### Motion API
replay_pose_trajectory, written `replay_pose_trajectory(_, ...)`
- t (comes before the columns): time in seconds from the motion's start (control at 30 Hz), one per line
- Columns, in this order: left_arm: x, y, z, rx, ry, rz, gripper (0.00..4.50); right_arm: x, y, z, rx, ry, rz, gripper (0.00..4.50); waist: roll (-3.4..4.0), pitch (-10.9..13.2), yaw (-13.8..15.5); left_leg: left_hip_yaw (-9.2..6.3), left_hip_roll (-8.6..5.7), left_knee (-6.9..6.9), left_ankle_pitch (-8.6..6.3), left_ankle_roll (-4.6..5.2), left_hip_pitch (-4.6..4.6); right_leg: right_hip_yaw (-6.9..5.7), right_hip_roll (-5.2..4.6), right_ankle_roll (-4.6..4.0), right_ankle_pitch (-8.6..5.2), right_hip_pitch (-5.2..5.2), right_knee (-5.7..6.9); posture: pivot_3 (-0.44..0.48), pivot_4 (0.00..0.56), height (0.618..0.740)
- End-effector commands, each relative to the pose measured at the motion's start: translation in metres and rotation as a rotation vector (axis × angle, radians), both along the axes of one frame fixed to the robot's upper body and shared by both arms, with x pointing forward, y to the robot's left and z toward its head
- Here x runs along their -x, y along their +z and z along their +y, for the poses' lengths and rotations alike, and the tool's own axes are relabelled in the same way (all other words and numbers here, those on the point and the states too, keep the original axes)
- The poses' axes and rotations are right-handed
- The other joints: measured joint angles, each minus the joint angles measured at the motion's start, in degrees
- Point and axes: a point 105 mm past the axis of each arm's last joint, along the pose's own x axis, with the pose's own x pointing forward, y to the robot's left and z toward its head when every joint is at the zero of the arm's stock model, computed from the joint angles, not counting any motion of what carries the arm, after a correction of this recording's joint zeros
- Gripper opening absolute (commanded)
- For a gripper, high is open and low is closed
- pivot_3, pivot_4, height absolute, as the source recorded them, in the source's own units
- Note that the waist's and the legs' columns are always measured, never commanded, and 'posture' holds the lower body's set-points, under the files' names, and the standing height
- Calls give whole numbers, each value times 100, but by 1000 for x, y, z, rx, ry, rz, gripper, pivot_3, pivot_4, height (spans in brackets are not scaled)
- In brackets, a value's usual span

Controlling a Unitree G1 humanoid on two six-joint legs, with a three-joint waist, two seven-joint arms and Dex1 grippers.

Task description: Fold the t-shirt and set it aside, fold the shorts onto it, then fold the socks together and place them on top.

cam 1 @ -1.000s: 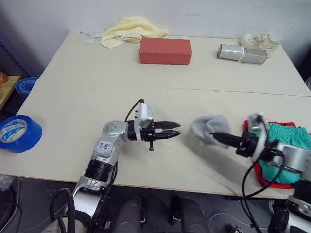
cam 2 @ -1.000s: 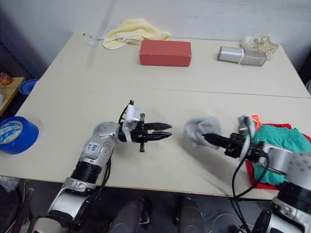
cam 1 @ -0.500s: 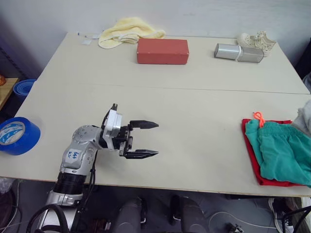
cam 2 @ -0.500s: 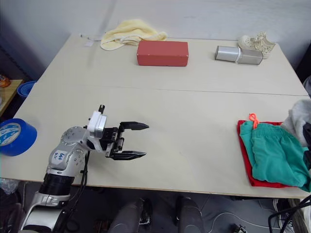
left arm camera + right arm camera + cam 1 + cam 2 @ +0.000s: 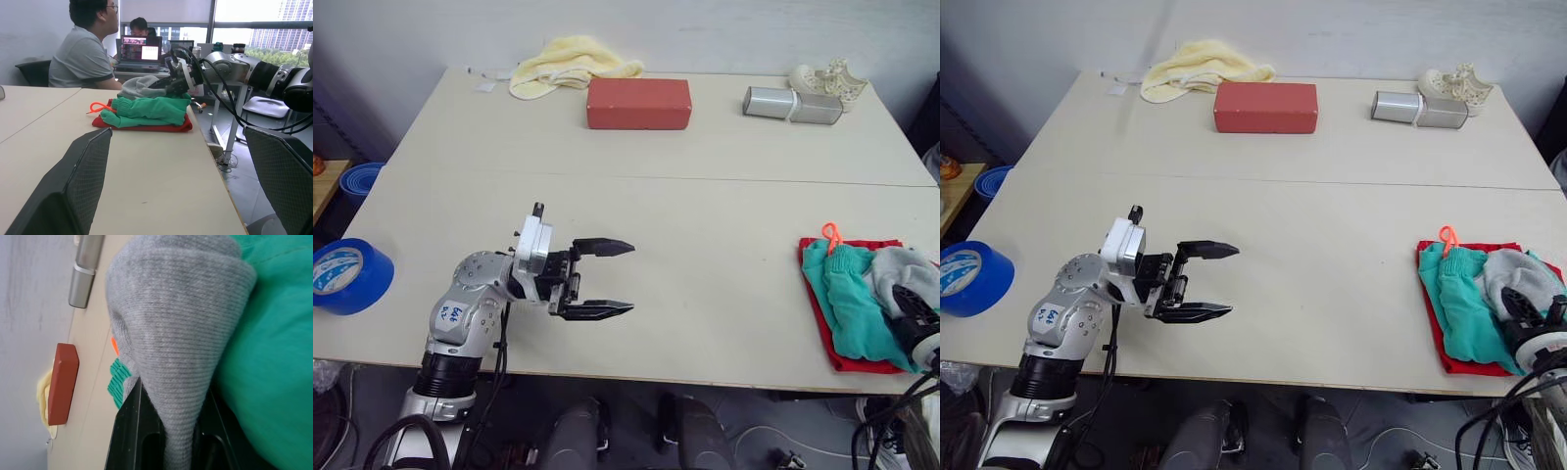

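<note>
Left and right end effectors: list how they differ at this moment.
The left end effector is open and holds nothing; the right end effector is shut on the grey socks. The left hovers over bare table near the front edge; the right sits at the folded teal shorts on the red t-shirt. Both have two black fingers.

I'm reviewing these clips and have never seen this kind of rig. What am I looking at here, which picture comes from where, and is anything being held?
This is a two-armed humanoid robot. Two pictures look down from its head; the other two come from cameras on its wrists. On the beige table, the open left end effector hovers, holding nothing. The right end effector grips the light grey knit socks over the folded teal-green shorts, which lie on the bright red t-shirt. At the far edge sit a pale yellow cloth, a red brick-shaped block and a silver box.
</note>
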Motion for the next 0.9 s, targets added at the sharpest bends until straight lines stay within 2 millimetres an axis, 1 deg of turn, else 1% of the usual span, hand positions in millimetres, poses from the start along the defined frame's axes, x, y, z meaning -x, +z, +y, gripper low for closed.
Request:
replay_pose_trajectory(0.03, 3, 9, -2, 21, 0, -58, 4500, 3, -10, -5, -47, -45, 69, 115, 0, 0, 6, 1, 0, 0, 0, 0, 0, 1, 0, 0, 0, 0, -1, 0, 150, 740)
replay_pose_trajectory(0.1, 2, 9, -3, 21, 3, -62, 4500, 3, -11, -6, -52, -53, 86, 115, 0, 0, 7, 2, 0, 0, 0, 0, -1, 1, 0, 0, 0, 0, -2, 0, 150, 740)
replay_pose_trajectory(0.17, 1, 9, -4, 22, 4, -68, 4500, 4, -7, -8, -45, -67, 79, 115, 0, 0, 9, 2, 0, 0, 0, 0, -1, 2, 0, 0, 0, 0, -2, 0, 150, 740)
replay_pose_trajectory(0.23, 0, 9, -5, 19, 3, -72, 4500, 6, -3, -10, -25, -71, 80, 837, 0, 0, 13, 2, 0, 0, 0, 0, -1, 2, 0, 0, 0, 0, -2, 0, 150, 740)
replay_pose_trajectory(0.27, 0, 8, -5, 16, 3, -75, 4500, 8, 0, -9, -9, -68, 78, 1037, 0, 0, 16, 2, 0, 0, 0, 0, -1, 2, 0, 0, 0, 0, -2, 0, 150, 740)
replay_pose_trajectory(0.43, -2, 7, -5, 8, 2, -77, 4500, 18, 20, -10, 87, -61, 55, 2737, 3, 1, 20, 2, 0, -1, -1, 1, -3, 2, 0, 1, 0, -2, -3, 0, 150, 740)
replay_pose_trajectory(0.53, -2, 4, -4, -3, -2, -74, 4500, 37, 27, -10, 212, -24, 98, 3798, 15, 3, 44, 1, 0, -1, -3, 5, -4, 3, 0, 1, 0, -2, -4, 0, 150, 740)
replay_pose_trajectory(0.57, -3, 4, -4, -7, -3, -74, 4500, 42, 31, -9, 259, 12, 102, 4087, 17, 3, 47, 0, 0, -2, -4, 6, -5, 2, 0, 3, -2, -2, -7, 0, 150, 740)
replay_pose_trajectory(0.6, -3, 3, -4, -8, -2, -73, 4500, 46, 33, -8, 284, 30, 95, 4476, 18, 4, 43, 0, 0, -3, -6, 8, -7, 2, 1, 4, -2, -2, -10, 0, 150, 740)
replay_pose_trajectory(0.7, -6, 2, -3, -20, 1, -72, 4500, 64, 37, -7, 388, 143, 148, 4476, 23, 6, 34, 5, -1, -5, -10, 14, -7, 6, 2, 7, -2, -1, -17, 0, 150, 740)
replay_pose_trajectory(0.77, -9, 0, -2, -36, 7, -72, 4500, 80, 40, -5, 453, 253, 208, 4476, 26, 9, 34, 10, -1, -6, -13, 18, -8, 9, 3, 10, 0, -3, -22, 0, 150, 740)
replay_pose_trajectory(0.83, -12, -2, 1, -49, 21, -72, 4500, 94, 49, 2, 530, 379, 290, 4476, 39, 7, 38, 11, -1, -8, -14, 19, -7, 12, 4, 11, 0, -2, -27, 0, 150, 740)
replay_pose_trajectory(0.9, -17, -4, 7, -68, 55, -71, 4500, 97, 68, 18, 672, 533, 278, 4476, 37, 10, 24, 17, -2, -11, -16, 23, -5, 19, 6, 15, 1, -2, -36, 0, 150, 740)
